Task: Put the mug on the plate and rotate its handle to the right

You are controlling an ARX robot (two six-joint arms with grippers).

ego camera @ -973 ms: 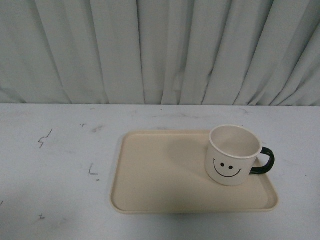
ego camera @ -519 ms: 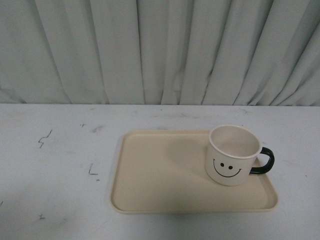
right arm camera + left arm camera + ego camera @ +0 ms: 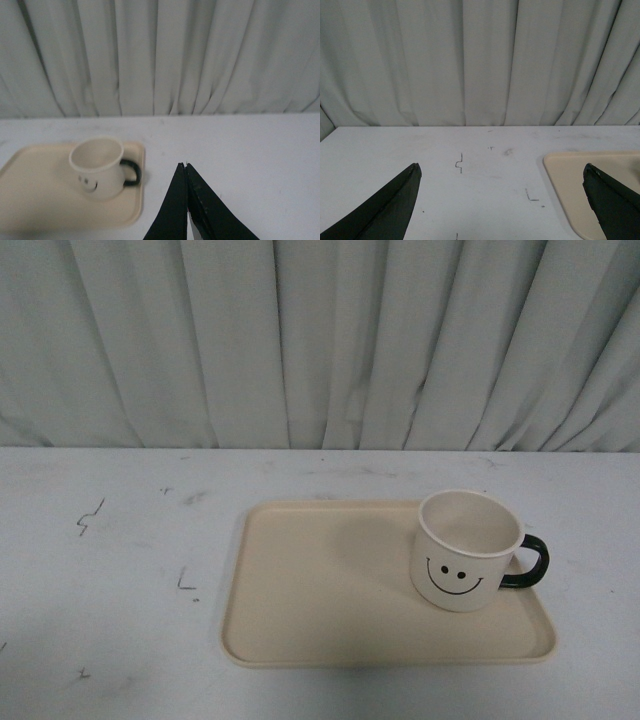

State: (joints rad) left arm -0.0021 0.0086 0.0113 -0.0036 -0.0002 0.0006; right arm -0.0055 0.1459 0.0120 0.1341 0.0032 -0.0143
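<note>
Pleated curtain (image 3: 300, 340) | round mug (image 3: 462, 552) on flat plate (image 3: 320, 590) | left jaws released | right jaws clenched

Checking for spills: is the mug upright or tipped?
Upright. The mug stands on the plate, its open rim facing up, handle pointing right.

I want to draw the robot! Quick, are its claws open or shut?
Left gripper: open, holding nothing.
Right gripper: shut, holding nothing.

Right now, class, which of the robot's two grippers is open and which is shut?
The left gripper is open: its dark jaws stand far apart, with bare table between them. The right gripper is shut: its jaws meet at the tips and hold nothing.
</note>
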